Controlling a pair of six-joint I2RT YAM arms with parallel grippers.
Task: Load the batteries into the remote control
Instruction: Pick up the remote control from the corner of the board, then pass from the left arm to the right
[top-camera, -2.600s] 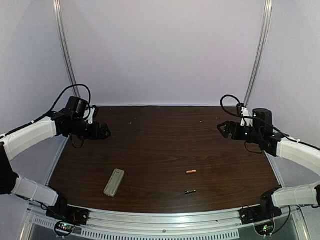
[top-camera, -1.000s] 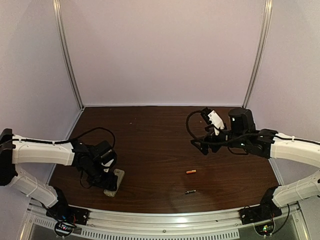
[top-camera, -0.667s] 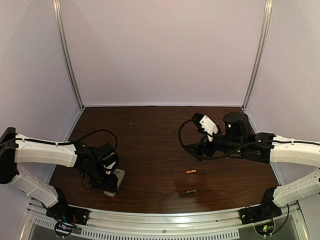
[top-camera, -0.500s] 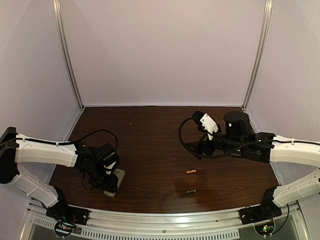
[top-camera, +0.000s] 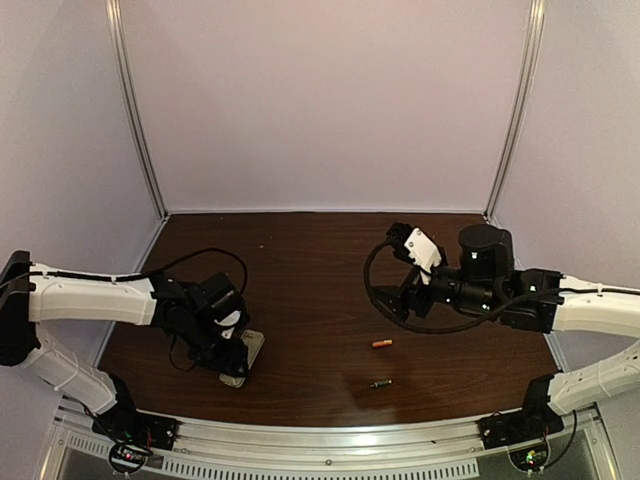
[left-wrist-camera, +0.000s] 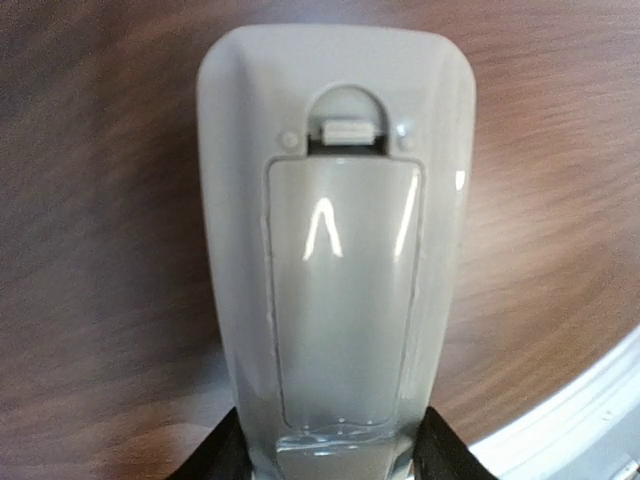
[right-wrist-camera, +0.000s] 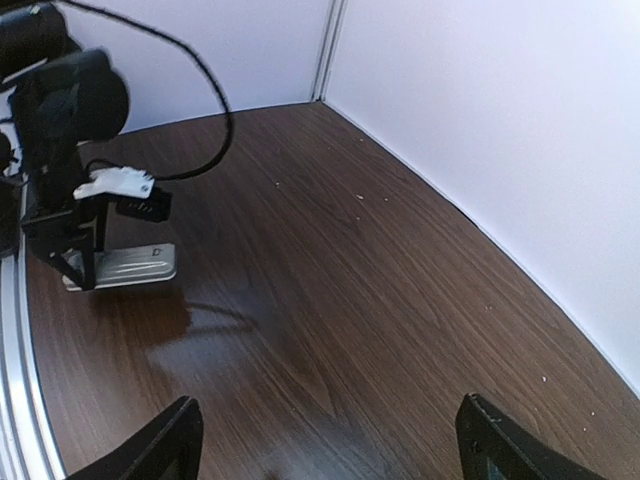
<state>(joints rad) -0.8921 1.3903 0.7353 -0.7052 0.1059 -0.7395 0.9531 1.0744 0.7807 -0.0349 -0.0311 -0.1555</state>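
Note:
The remote control (top-camera: 247, 353) is held back-up just above the table's front left. In the left wrist view its light grey back (left-wrist-camera: 335, 250) fills the frame, with the battery cover shut and a small latch (left-wrist-camera: 345, 128) at the far end. My left gripper (top-camera: 230, 347) is shut on the remote's near end, one finger (left-wrist-camera: 213, 460) on each side. The orange battery (top-camera: 381, 343) and the dark battery (top-camera: 379, 383) lie loose on the wood right of centre. My right gripper (top-camera: 402, 290) hovers open and empty above and behind the orange battery; neither battery shows in its wrist view.
The right wrist view shows my left gripper (right-wrist-camera: 75, 250) holding the remote (right-wrist-camera: 130, 266) by the metal front rail (right-wrist-camera: 12, 330). White walls (right-wrist-camera: 480, 120) close the table's back and sides. A black cable (top-camera: 385, 300) loops under the right wrist.
My left gripper came down onto the remote, closed on it and shifted it a little right and away. My right arm swung in over the table's middle, then eased slightly back right.

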